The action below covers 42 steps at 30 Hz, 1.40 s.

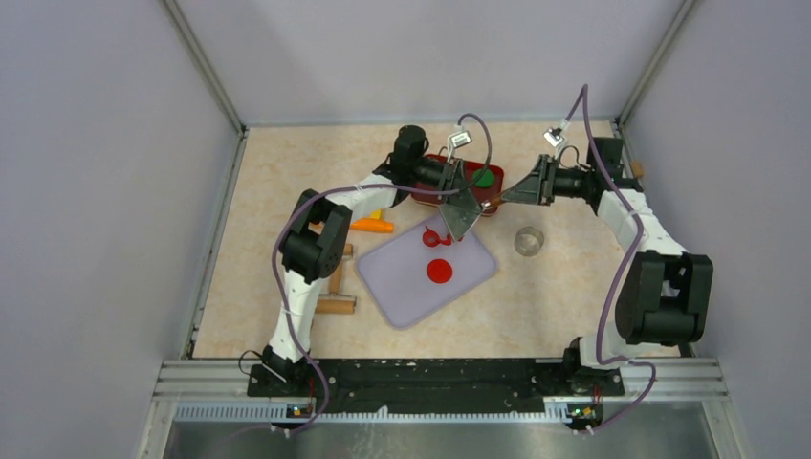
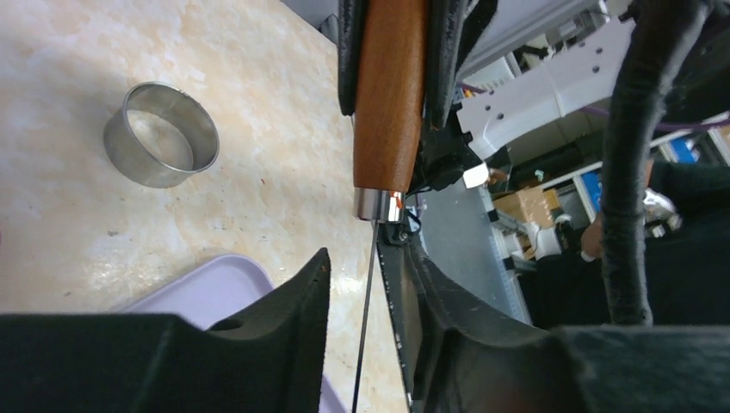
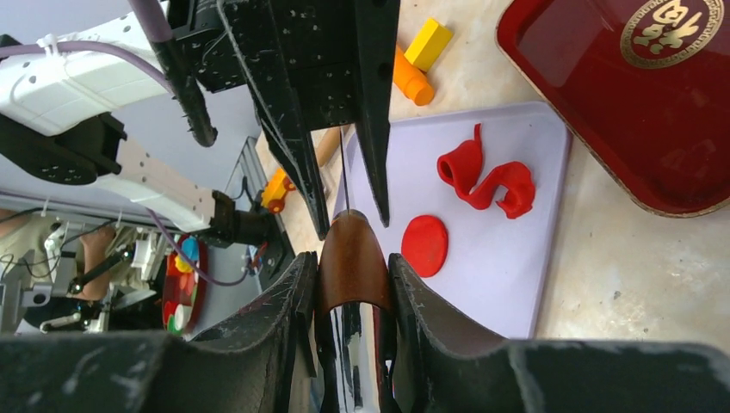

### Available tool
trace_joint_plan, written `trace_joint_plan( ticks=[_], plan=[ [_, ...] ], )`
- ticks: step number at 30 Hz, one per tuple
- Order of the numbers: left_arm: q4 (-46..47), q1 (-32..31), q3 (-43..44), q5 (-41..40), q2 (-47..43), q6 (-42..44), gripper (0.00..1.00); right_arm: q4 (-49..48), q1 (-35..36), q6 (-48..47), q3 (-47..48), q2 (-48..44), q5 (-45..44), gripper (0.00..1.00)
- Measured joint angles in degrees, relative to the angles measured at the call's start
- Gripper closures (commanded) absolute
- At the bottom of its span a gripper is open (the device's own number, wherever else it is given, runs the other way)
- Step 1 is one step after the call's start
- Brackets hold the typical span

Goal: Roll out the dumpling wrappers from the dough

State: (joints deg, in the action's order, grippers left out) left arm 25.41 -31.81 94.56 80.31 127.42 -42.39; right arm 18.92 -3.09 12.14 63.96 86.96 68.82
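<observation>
Red wrapper point(image 3: 425, 244) flat, round; dough point(image 3: 512, 185) curly.

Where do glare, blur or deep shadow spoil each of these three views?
Top external: even light, soft shadows, sharp. Left wrist: glare on the metal collar of the wooden handle; the left fingers near-black, little detail. Right wrist: sheen on that handle; the red wrapper disc sharp.

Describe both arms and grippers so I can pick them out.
The left arm and right arm have white links, chunky black joints and a looping purple cable each. The left gripper and right gripper have two black tapering fingers; the right one's are scuffed pale.
</observation>
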Motion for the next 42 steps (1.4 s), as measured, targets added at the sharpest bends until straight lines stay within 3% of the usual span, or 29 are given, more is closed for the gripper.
trace_joint_plan(
  ticks=[3, 10, 18, 30, 42],
  plan=[
    [-6.9, 0.4, 0.3, -3.1, -0.1, 6.1, 0.45, -0.5, -0.1, 0.7, -0.9, 0.0, -0.8, 1.00],
    [-35.3, 2.3, 3.9, -14.8, -2.7, 29.4, 0.41, -1.0, -3.6, 3.1, -5.3, 0.0, -2.4, 1.00],
    [-50.1, 9.5, -0.2, -29.1, -13.0, 44.5, 0.41, -4.0, -6.0, 9.0, -15.0, 1.4, -1.5, 1.00],
    [-59.6, 9.7, -8.2, -52.3, -16.3, 58.8, 0.41, 11.6, -7.1, -5.4, -7.5, 11.7, -5.4, 1.00],
    [-60.2, 9.7, -10.1, -57.3, -16.3, 62.7, 0.43, 14.4, -7.3, -8.3, -7.7, 14.5, -7.8, 1.00]
  ],
)
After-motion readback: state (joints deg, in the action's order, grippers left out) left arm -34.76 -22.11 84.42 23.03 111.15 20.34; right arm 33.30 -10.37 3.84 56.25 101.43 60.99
